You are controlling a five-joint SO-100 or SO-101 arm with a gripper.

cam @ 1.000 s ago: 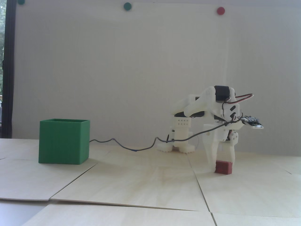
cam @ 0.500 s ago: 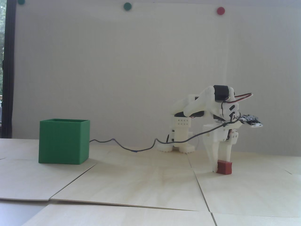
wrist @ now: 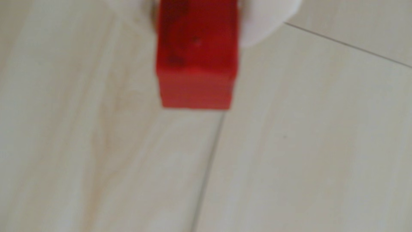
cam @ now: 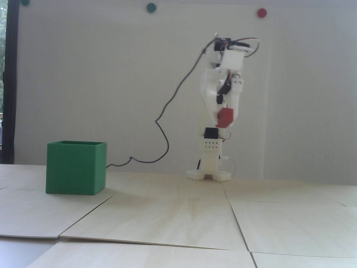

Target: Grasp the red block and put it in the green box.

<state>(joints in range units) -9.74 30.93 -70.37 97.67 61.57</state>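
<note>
In the fixed view the box (cam: 76,167) stands near the left edge of the table (cam: 178,223), its open top seen edge-on, so its inside is hidden and nothing can be said of any contents. A dark cable (cam: 167,111) runs from behind the box's right side, along the table's far edge, then loops up to the top of the arm (cam: 220,92). The arm stands folded upright over its base at the table's far edge, right of centre. The gripper (cam: 223,118) points downward in front of the arm's lower body and pinches the block (cam: 224,117), which hangs tilted, well above the table and well apart from the box. The fingers blend into the white arm behind them (their outlines are hard to make out there).

The wrist view is blurred. The block (wrist: 196,55) fills the top centre and is cut off by the top edge; one white finger (wrist: 263,20) presses its right side, while the other, at its left, is scarcely visible. Below lies bare table (wrist: 89,156) with panel seams.

By count: one block, one box, one arm, one cable. On the wall are three dots, two green (cam: 151,7) and one red (cam: 262,12); the leftmost is cut off by the top edge.
</note>
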